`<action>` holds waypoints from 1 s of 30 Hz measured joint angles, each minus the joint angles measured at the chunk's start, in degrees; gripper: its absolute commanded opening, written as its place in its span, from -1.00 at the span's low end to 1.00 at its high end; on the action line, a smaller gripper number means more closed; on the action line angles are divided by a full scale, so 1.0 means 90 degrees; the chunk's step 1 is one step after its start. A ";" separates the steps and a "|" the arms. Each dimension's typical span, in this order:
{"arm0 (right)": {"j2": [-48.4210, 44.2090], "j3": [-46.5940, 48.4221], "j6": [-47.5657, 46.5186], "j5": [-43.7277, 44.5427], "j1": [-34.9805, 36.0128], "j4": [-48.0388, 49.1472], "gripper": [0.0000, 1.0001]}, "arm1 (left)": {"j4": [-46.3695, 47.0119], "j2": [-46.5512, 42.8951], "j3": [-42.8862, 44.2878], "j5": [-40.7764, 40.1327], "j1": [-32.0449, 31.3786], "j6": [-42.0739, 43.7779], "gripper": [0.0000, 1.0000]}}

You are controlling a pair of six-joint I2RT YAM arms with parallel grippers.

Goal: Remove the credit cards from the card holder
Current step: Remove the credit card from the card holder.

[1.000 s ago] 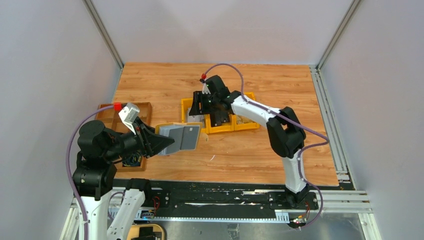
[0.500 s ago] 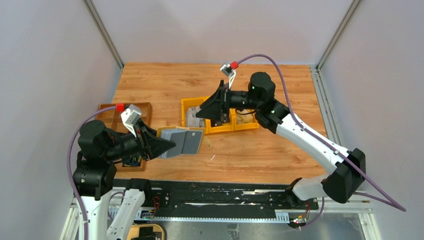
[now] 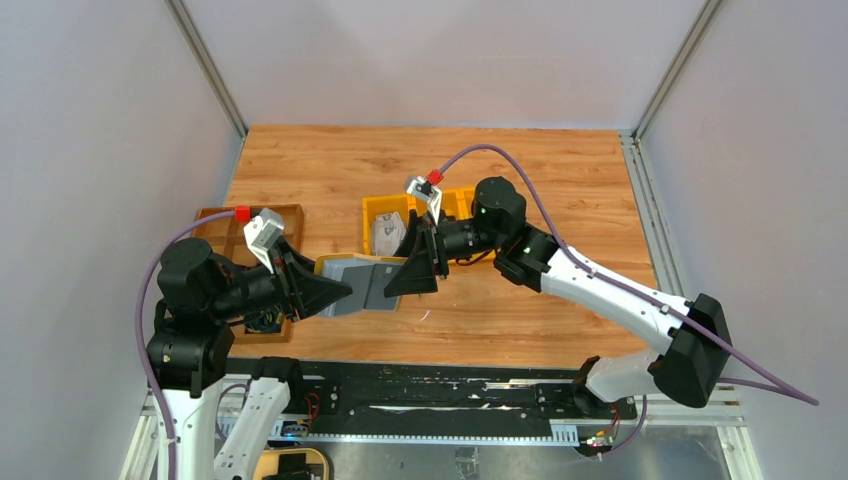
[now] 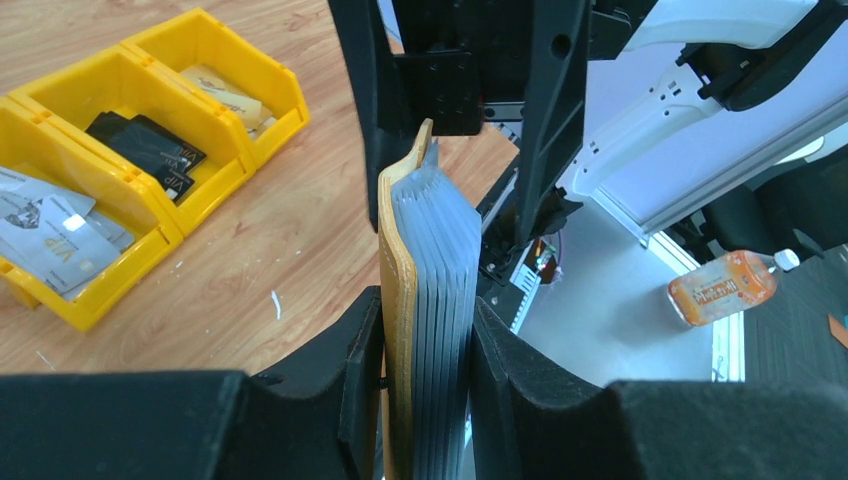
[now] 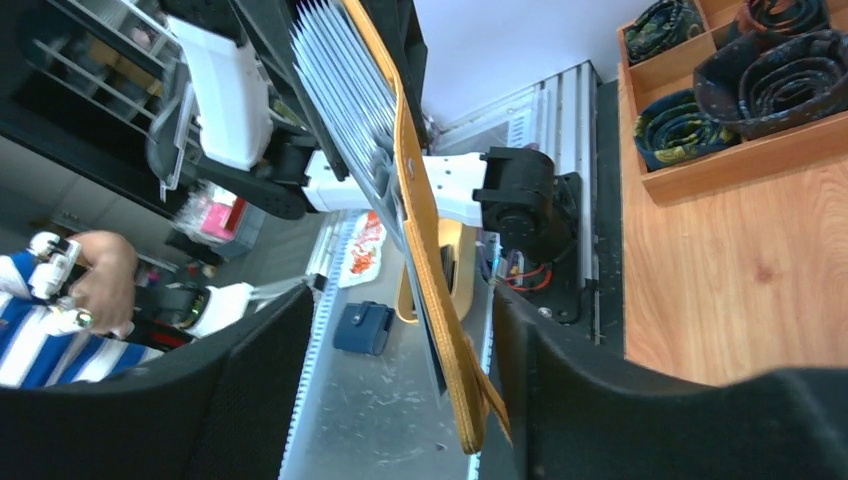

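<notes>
The mustard-yellow card holder (image 3: 368, 283) hangs in the air over the table's front, opened out with its grey pockets (image 4: 440, 260) fanned. My left gripper (image 3: 335, 290) is shut on its near end, fingers (image 4: 365, 350) pressing both sides. My right gripper (image 3: 405, 275) is open and straddles the far end; the holder's yellow edge (image 5: 430, 270) passes between its fingers (image 5: 590, 400), closer to the right one, without a grip. Loose credit cards (image 4: 60, 235) lie in the yellow bins. I cannot tell if any card sits in the pockets.
A row of yellow bins (image 3: 378, 208) stands mid-table behind the grippers, holding grey and black cards (image 4: 140, 145). A brown compartment tray (image 3: 215, 222) with rolled items (image 5: 770, 60) sits at the left, under my left arm.
My right arm swung from over the yellow bins up and forward to the card holder's free end, its jaws opening wider. The left gripper kept the holder nearly still.
</notes>
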 measured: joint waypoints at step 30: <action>0.0347 0.0294 -0.0437 0.1661 0.0359 -0.1268 -1.00 | -0.0172 -0.0010 -0.0192 -0.0447 0.0000 0.0544 0.05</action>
